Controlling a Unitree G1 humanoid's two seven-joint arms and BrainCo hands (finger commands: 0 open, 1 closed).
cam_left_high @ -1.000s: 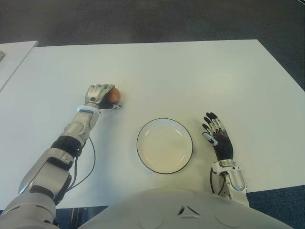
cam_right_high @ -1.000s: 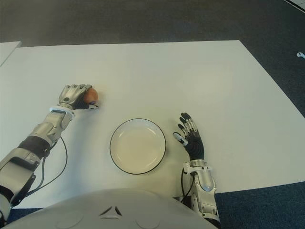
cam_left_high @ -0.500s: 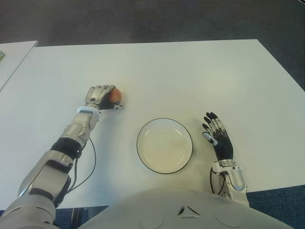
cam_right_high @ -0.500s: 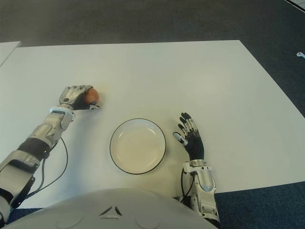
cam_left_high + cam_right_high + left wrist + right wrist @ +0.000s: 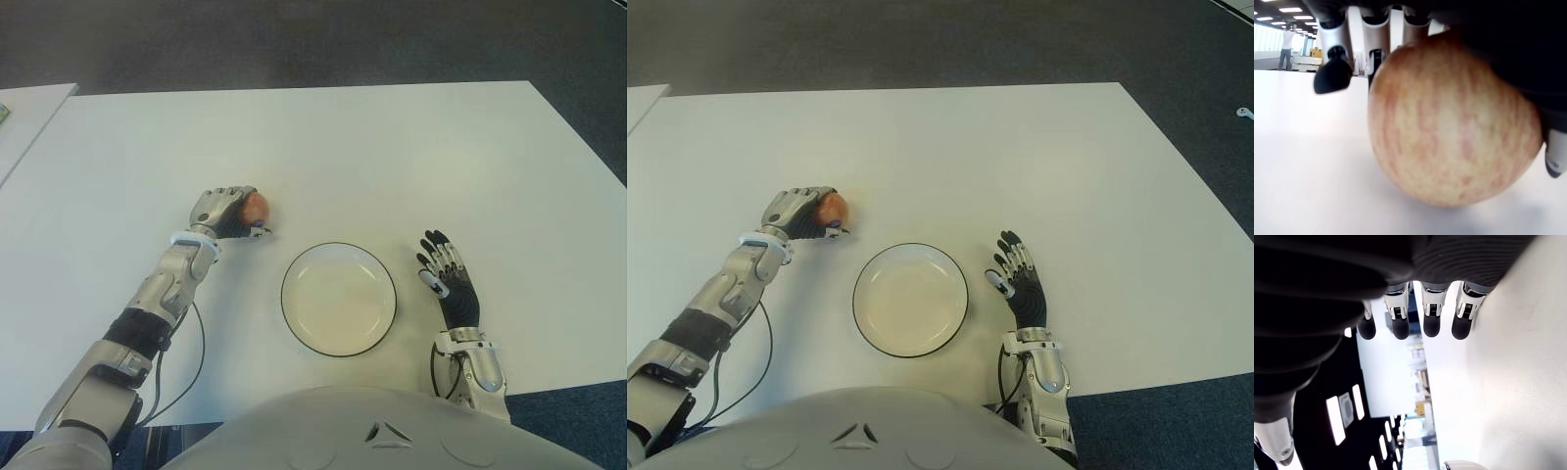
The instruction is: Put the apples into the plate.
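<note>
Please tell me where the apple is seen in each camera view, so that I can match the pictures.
Left eye view: apple in the left hand, up-left of the plate.
Right eye view: apple, same grasp, up-left of the plate.
Left wrist view: apple fills the picture, under the fingers.
Right wrist view: not visible.
Shared landmark: the black-rimmed plate.

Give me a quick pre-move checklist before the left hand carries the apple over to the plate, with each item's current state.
1. Grasp: left hand has its fingers curled over the apple: ok.
2. Lift: whether the apple is off the white table: cannot tell.
3. Target: plate holds nothing: ok.
4. Path: bare table between the apple and the plate's rim: ok.
5. Right hand shows to the right of the plate, fingers spread, holding nothing, apart from the rim: ok.
6. Other apples: only one apple in view: cannot tell whether more remain.
</note>
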